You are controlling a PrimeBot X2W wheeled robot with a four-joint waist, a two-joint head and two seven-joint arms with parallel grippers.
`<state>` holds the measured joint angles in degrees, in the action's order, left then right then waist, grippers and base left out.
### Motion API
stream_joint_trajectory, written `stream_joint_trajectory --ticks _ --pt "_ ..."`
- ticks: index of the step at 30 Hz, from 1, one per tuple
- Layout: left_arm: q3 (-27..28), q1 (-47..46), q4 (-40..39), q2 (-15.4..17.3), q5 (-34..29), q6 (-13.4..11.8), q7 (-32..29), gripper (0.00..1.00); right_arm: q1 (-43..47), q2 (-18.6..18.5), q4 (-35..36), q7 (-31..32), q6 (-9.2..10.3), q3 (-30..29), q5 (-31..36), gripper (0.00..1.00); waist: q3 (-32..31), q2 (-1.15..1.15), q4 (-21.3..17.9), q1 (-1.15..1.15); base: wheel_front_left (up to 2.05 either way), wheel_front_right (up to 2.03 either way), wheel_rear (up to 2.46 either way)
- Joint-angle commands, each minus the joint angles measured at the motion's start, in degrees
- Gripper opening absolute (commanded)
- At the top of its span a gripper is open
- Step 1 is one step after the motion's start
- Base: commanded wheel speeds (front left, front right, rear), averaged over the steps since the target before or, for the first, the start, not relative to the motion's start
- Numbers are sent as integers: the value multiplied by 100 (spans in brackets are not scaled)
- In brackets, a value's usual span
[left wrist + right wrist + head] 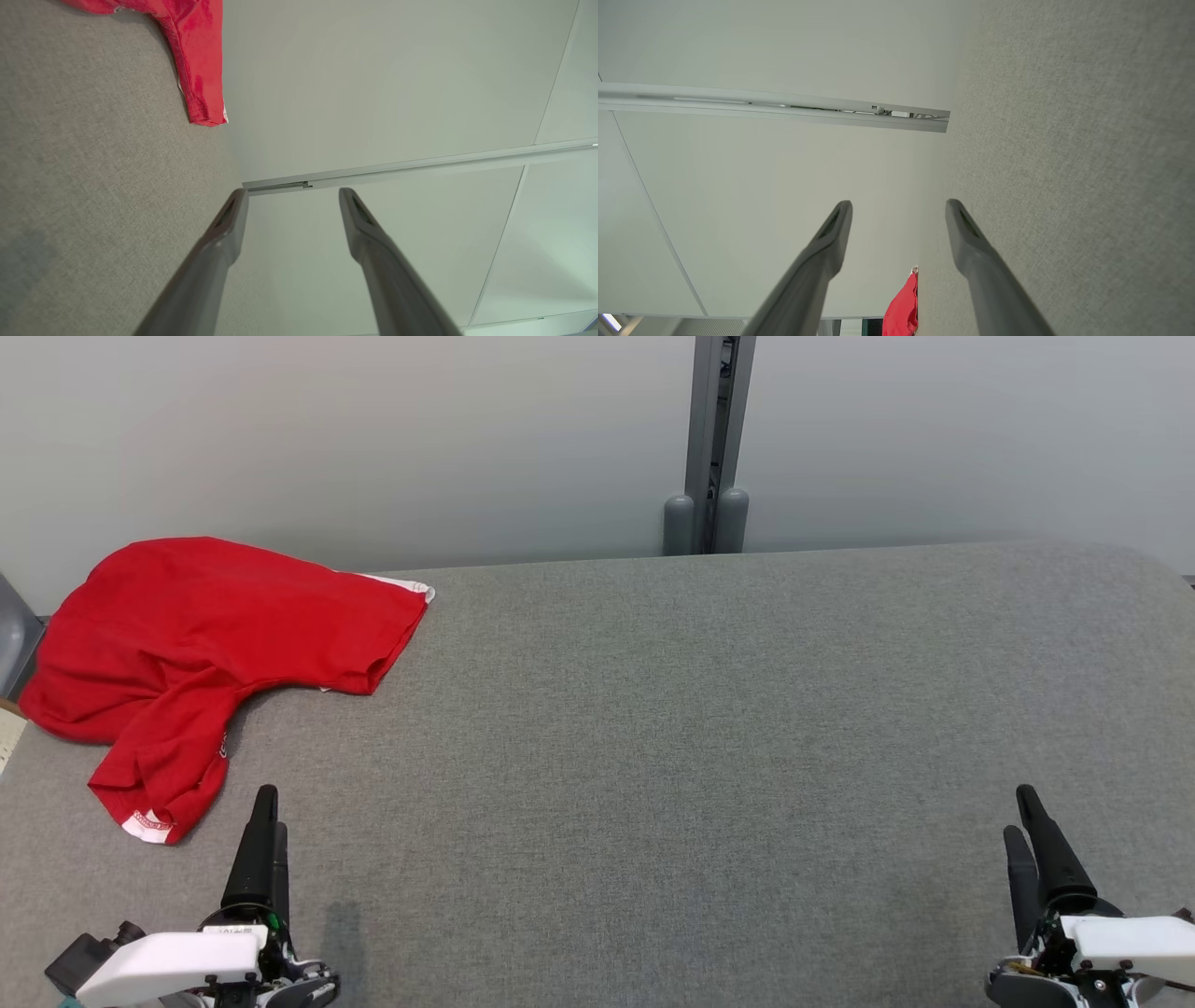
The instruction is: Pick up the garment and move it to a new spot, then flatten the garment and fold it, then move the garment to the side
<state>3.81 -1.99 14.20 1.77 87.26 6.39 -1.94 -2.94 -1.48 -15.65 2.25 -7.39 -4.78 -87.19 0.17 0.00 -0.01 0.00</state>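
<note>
Garment (215,635) bunched — perhaps a T-shirt, left gripper (272,810) near

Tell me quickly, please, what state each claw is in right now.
Left claw: open, holding nothing.
Right claw: open, holding nothing.

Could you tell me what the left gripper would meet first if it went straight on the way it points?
Likely the wall near the grey rail; the left gripper aims over the table. The red garment lies off that line, though depth is unclear.
</note>
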Motion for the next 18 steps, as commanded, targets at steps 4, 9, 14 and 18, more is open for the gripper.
stream_joint_trajectory --ticks 4,9,14,18 --pt "-56 -64 -287 64 -439 -90 115 100 -84 -66 232 -143 -4 35 416 100 5 0 1 0 0 0 0" --pt "-153 -46 -509 69 -888 -216 233 100 -59 -74 421 -262 -4 96 904 100 11 0 3 0 0 0 0" --pt "-288 -29 -719 74 -1476 -354 346 100 -44 -81 591 -376 -5 144 1497 100 16 0 6 0 0 0 0" --pt "-387 -5 -842 76 -1924 -468 432 100 -44 -86 695 -462 -6 186 1978 100 21 0 9 0 0 0 0"
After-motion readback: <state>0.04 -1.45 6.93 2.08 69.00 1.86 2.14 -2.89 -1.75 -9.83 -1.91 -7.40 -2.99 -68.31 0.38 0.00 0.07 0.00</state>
